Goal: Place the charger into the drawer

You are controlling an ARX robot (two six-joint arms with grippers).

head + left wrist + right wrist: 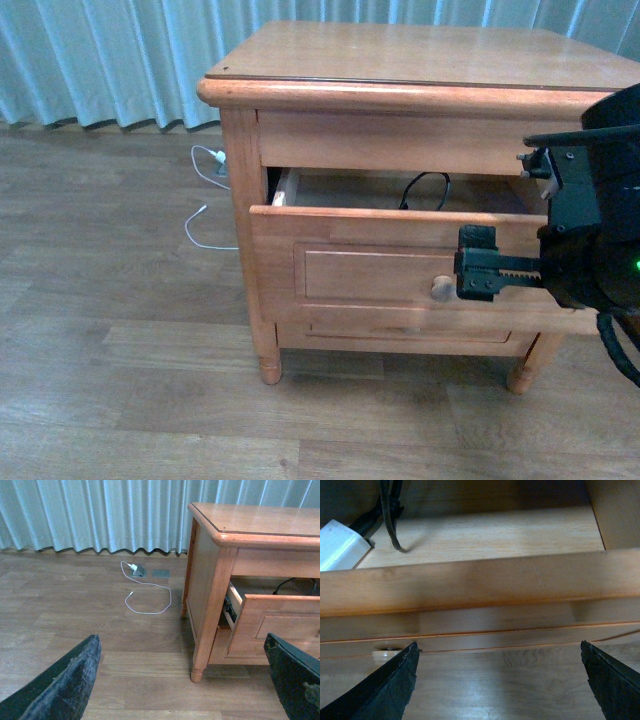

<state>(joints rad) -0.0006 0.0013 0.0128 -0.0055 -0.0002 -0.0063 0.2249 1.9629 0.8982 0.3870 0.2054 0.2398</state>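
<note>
1. Both grippers are spread wide and hold nothing: the right gripper (478,262) hangs just in front of the drawer (390,262), beside its knob (441,288), and the left gripper (185,680) hangs over the floor.
2. No writing is readable.
3. The drawer stands partly open; the charger (339,546) lies inside it with its black cable (424,187).

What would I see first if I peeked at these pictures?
A wooden nightstand with its top drawer pulled partly open. Inside lies a white charger with a black cable. The right gripper, open, sits in front of the drawer by its knob.
</note>
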